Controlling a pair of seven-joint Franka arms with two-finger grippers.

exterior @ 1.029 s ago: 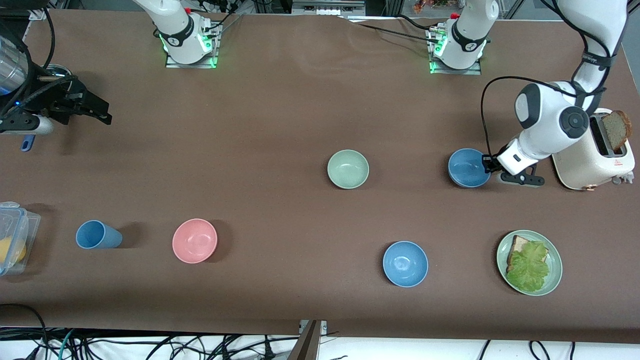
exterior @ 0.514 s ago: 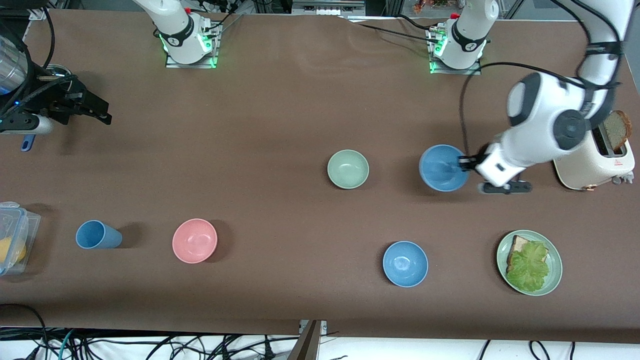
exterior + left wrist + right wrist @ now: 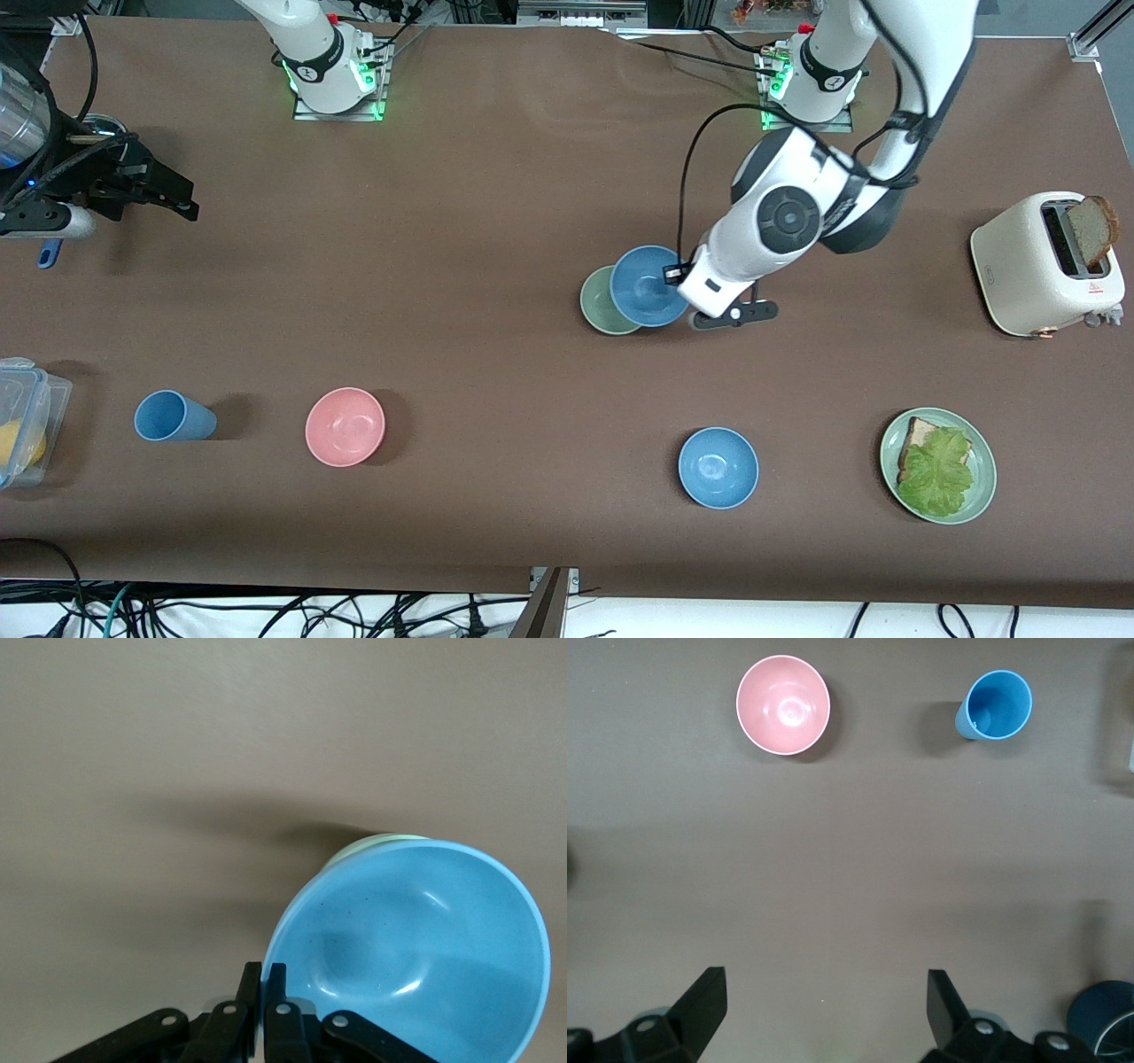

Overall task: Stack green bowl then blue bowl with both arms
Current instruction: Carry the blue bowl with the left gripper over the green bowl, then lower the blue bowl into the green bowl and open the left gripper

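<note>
Blue bowl (image 3: 648, 285), one, overlaps one green bowl (image 3: 597, 304) in left gripper (image 3: 680, 273).

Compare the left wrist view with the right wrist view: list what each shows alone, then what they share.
Left wrist only: the left end effector, shut on the rim of the blue bowl, with the green bowl peeking out beneath.

Right wrist only: the right end effector, open, above bare table, plus the pink bowl and the blue cup.

Both: the brown table.

Colours, brown-covered bench (image 3: 496, 221)
Matte steel-blue round bowl (image 3: 648, 285), pale sage-green round bowl (image 3: 596, 303); pink bowl (image 3: 345, 426), sky-blue bowl (image 3: 718, 467), blue cup (image 3: 173, 416).
</note>
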